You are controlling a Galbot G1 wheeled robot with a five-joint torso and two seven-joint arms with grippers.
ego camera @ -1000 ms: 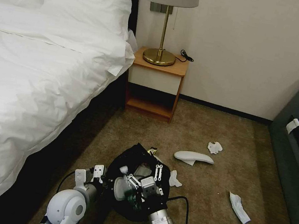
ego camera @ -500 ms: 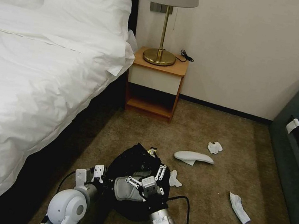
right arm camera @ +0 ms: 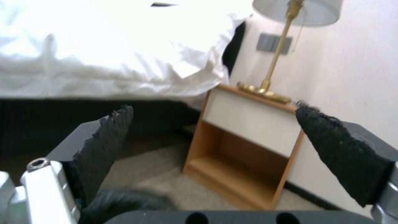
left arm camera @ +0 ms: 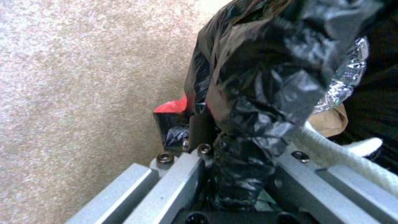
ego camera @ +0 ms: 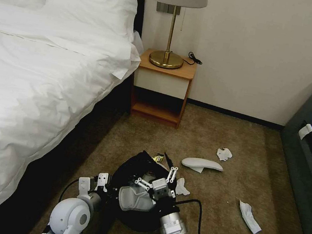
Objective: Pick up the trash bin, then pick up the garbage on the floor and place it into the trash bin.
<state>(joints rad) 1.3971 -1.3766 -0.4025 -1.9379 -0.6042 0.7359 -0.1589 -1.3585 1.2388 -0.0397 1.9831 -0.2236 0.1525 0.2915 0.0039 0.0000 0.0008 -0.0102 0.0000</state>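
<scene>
Left gripper (ego camera: 96, 183): clamped on the rim of the round trash bin lined with crinkly black plastic bag (ego camera: 135, 164), holding it just beside the bed side.
Right gripper (ego camera: 159, 172): above the bin mouth, its black padded fingers (right arm camera: 331, 146) spread wide, nothing between them.
White slipper in the bin (ego camera: 134, 199): lies just below the right gripper, inside the bag.
Second white slipper (ego camera: 201, 163): on the brown carpet (ego camera: 231, 136), beyond and to the right of the right gripper.
Crumpled white tissues (ego camera: 224, 154): on the carpet, farther right.
</scene>
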